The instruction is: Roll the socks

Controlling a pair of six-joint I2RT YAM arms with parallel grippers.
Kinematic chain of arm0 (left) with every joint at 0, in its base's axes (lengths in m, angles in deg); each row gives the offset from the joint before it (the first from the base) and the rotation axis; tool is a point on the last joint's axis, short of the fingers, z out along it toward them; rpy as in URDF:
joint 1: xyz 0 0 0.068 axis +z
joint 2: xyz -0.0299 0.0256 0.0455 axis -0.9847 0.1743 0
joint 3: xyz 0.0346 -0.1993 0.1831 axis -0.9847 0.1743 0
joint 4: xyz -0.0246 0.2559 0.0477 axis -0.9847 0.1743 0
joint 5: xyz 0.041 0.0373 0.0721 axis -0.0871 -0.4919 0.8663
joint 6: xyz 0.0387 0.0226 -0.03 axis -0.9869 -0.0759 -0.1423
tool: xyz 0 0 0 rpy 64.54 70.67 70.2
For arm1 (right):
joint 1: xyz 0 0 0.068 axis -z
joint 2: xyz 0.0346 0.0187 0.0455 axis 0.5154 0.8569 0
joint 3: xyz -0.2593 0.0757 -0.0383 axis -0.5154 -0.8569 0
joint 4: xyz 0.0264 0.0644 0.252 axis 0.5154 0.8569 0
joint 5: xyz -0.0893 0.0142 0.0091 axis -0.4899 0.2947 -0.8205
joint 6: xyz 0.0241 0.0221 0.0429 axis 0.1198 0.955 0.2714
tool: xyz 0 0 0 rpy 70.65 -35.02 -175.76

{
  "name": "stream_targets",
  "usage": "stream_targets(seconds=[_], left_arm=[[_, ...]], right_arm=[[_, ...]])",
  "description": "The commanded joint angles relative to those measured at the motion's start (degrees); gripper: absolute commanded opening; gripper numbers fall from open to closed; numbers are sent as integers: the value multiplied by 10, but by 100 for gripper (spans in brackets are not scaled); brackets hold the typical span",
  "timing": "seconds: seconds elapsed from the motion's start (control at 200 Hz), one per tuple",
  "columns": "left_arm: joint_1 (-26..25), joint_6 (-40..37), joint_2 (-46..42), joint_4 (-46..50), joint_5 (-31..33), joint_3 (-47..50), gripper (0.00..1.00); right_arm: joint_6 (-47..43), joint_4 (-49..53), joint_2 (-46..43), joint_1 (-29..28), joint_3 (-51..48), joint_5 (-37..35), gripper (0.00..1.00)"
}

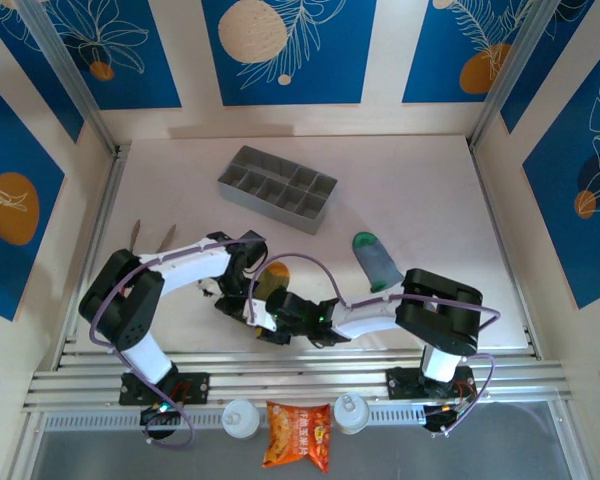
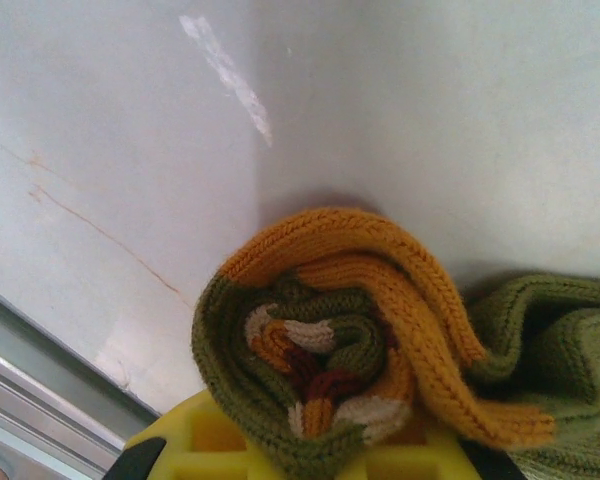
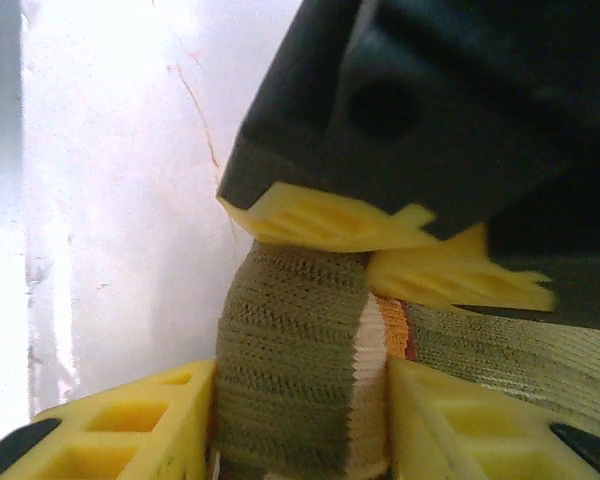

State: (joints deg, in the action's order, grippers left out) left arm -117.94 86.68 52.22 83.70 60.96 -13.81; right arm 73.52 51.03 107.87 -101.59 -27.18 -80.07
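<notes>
Where the two arms meet at the near middle of the desk (image 1: 430, 200), the overhead view has the left hand (image 1: 238, 298) and right hand (image 1: 277, 320) crowded over the olive sock (image 1: 273, 280), too tightly to read either grip. The grey-blue sock (image 1: 377, 262) lies apart to the right, flat and untouched. A grey divider tray (image 1: 278, 187) sits farther back, and an orange snack packet (image 1: 298, 435) lies below the front rails.

From the left wrist, the olive sock is a loose coil seen end-on, with the orange toe wrapped outside, striped layers inside and its unrolled leg running off right. It rests against a yellow finger (image 2: 195, 450); whether the left hand is clenched I cannot tell from this view.

From the right wrist, the roll stands between that hand's two yellow fingers (image 3: 130, 440). Both are closing on its sides, so the right hand is not yet grasping it, while the left hand's fingertips pinch it from above.

Soft, light, springy knit will likely uncoil if freed, so a hold across the roll's sides, not its tail, seems safest. The overhead view places the second sock; the wrist views give coil and contact.
</notes>
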Motion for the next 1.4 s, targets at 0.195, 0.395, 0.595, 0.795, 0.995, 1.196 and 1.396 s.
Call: stream_targets(seconds=[0.195,0.395,0.595,0.795,0.995,1.196,1.396], left_arm=[[4,48,40,38,19,29,0],[11,53,-42,4,47,44,37],[24,43,-146,-91,69,88,73],[34,6,-221,-134,81,121,87],[36,-39,-298,-140,95,157,83],[35,-83,-324,-121,91,179,67],[30,-88,-297,-188,84,204,58]], right_arm=[[46,56,45,-5,15,-51,7],[78,71,51,6,-5,1,0],[128,60,77,29,-43,74,0],[177,43,112,50,-57,140,0],[233,28,141,81,-62,201,0],[268,10,165,118,-71,265,0],[286,10,188,146,-65,308,0]])
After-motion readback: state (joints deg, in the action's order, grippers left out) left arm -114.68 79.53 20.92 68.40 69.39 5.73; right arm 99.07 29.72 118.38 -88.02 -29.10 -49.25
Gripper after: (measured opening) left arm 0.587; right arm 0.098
